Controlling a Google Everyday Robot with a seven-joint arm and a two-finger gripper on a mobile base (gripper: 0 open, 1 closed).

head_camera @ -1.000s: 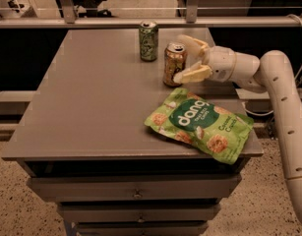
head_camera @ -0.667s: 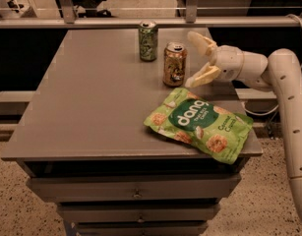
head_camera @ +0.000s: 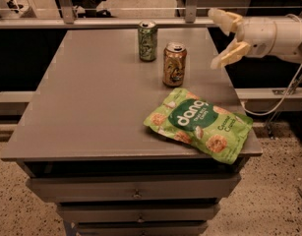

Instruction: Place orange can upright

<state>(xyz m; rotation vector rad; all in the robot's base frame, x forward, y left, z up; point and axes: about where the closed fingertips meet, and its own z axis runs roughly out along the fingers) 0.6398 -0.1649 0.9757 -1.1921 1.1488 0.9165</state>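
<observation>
1. The orange-brown soda can with a mottled golden pattern and silver ends (head_camera: pixel 174 64) stands upright on the flat grey table top (head_camera: pixel 91 97), in its far right part. Nothing touches it.
2. The green soda can with a silver top (head_camera: pixel 147 41) also stands upright, just behind and to the left of the orange can, with a small gap between them.
3. A glossy green snack bag with white lettering (head_camera: pixel 199 123) lies flat in front of the orange can, near the front right corner and apart from the can.
4. The cream-coloured two-finger gripper (head_camera: pixel 213 39) hangs in the air to the right of the orange can, at about the table's right edge, with a clear gap to the can. Its fingers (head_camera: pixel 231 55) are spread wide and hold nothing, their tips pointing left.
5. The white rounded arm (head_camera: pixel 273 36) behind the gripper runs off the right side of the view.
6. Grey drawers (head_camera: pixel 135 188) sit under the table top, above a speckled floor (head_camera: pixel 278 191).
</observation>
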